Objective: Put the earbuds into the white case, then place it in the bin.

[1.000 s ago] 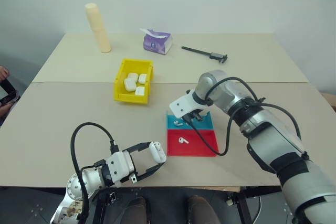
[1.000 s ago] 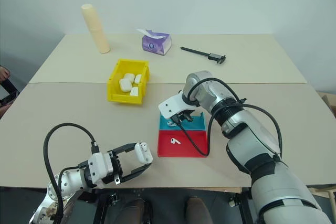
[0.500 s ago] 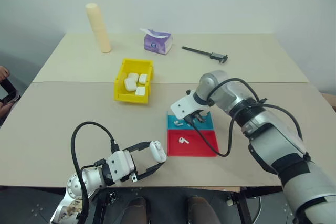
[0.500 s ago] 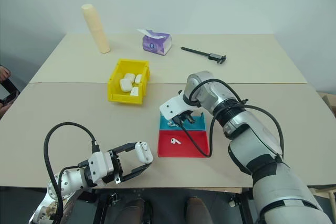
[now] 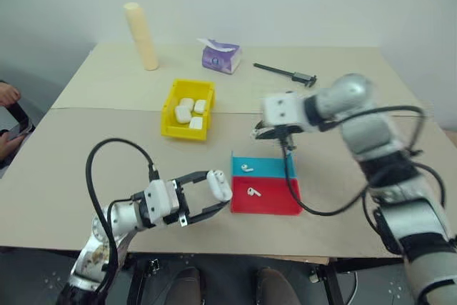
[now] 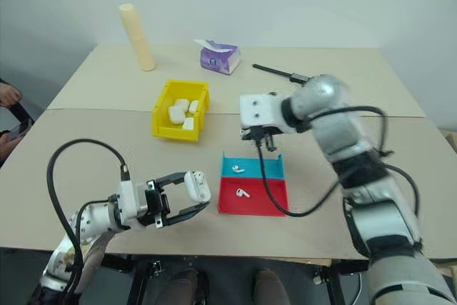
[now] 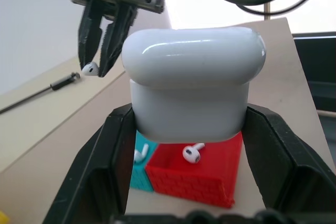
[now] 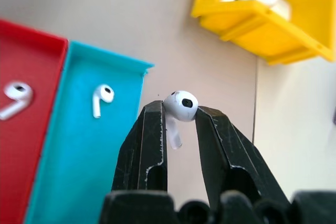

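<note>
Nearest the robot, the white case is clamped between the two black fingers of the left gripper and held above the front edge of the table, its lid open (the left wrist view shows the back of the raised lid above the body). Just beyond it, the red tray holds one earbud, and the teal tray butted against its far side holds another.

Above and a little beyond the teal tray, the right gripper is raised off the table with its fingers pinched on a third earbud, gripped at the head with the stem hanging between the fingertips. Farther back and to the left stands the yellow bin, already holding several white cases. A cream cylinder, a purple tissue pack and a black caliper lie at the far end.

The step in hand appears to be the carrying of a picked earbud toward the case. The next move would seem to call for the earbud to be lowered stem-first into its socket, with the two grippers brought close together.
</note>
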Controlling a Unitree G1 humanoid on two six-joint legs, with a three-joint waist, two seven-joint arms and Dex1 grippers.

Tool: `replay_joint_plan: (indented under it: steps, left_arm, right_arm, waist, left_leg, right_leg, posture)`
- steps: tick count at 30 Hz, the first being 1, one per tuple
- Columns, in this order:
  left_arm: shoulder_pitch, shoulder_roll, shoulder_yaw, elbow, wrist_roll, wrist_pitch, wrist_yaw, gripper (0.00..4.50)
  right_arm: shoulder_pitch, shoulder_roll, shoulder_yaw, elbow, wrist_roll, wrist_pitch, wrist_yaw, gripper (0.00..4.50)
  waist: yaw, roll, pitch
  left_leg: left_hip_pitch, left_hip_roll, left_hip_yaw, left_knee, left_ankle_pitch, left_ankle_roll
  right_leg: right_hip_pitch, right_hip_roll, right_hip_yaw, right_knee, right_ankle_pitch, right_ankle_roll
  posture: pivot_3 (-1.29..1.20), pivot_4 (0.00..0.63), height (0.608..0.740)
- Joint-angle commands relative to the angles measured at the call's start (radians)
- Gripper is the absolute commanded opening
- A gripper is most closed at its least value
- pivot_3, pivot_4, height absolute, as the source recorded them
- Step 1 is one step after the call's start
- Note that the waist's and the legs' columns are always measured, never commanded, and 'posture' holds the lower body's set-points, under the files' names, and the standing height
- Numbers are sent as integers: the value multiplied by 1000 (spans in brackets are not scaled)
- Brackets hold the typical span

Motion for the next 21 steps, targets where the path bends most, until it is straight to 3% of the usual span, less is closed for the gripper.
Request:
replay_joint_plan:
  steps: [1,5,10,16,21]
  left_arm:
    - [-92,-24,-7,19,-85,37,-46,2746]
    - [-202,-56,-14,65,-148,101,-86,2746]
    - [-307,-82,-28,126,-170,146,-147,2746]
    - [-373,-120,-27,168,-182,189,-184,2746]
    - [-390,-148,-20,169,-191,206,-185,2746]
  right_arm:
    - [92,-9,-230,-298,205,287,-59,632]
    - [187,80,-518,-522,505,602,-163,632]
    - [309,235,-723,-733,844,719,-340,632]
    - [442,311,-699,-827,1062,671,-518,632]
    - [547,294,-577,-833,1034,559,-564,632]
  waist:
    - [0,0,0]
    - [-9,0,0]
    - [-15,0,0]
    - [-15,-1,0]
    - [-17,-1,0]
  left_leg:
    - [0,0,0,0,0,0]
    - [1,0,-6,0,0,0]
    - [1,0,-8,0,0,0]
    - [1,-1,-9,0,0,0]
    - [1,-1,-9,0,0,0]
  right_leg:
    - [0,0,0,0,0,0]
    - [1,1,1,1,0,0]
    - [2,2,1,0,0,0]
    - [2,2,0,0,0,1]
    - [3,2,1,0,0,2]
  posture:
    - [0,150,740]
    - [0,150,740]
    - [0,150,740]
    - [0,150,740]
    - [0,150,740]
